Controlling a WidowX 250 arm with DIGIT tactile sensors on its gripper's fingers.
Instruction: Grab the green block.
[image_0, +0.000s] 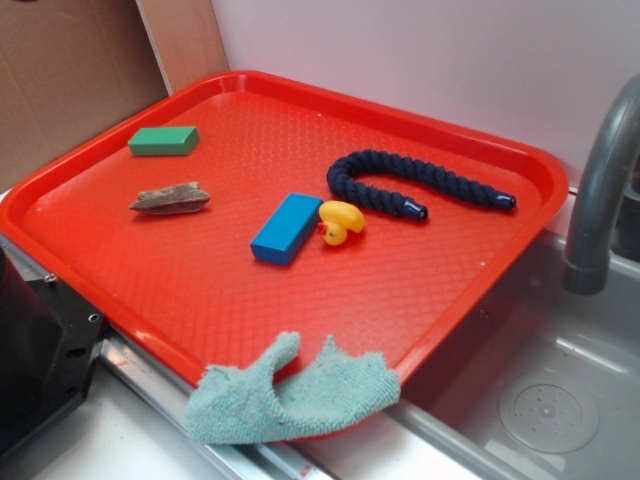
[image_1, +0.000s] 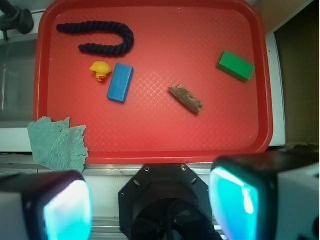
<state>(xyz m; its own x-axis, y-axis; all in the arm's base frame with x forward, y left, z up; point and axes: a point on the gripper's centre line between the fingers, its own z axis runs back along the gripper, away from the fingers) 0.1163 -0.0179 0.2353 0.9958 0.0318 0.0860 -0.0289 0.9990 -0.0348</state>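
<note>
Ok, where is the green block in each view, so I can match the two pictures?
Exterior: green block at upper left, near the tray's far-left edge.
Wrist: green block at upper right of the tray.
Shared landmark: the wood scrap, the block's nearest neighbour in both.

A red plastic tray (image_0: 480, 270) carries a bright blue rectangular block (image_0: 286, 228) with a yellow rubber duck (image_0: 338, 221) just beside it. A dark navy rope (image_0: 410, 185) curls in a hook behind them — a scrap of brown bark (image_0: 170, 198) lies apart. A teal fuzzy cloth (image_0: 290, 395) drapes over the tray's edge — a grey faucet (image_0: 600, 190) stands above the sink (image_0: 545, 405).
</note>
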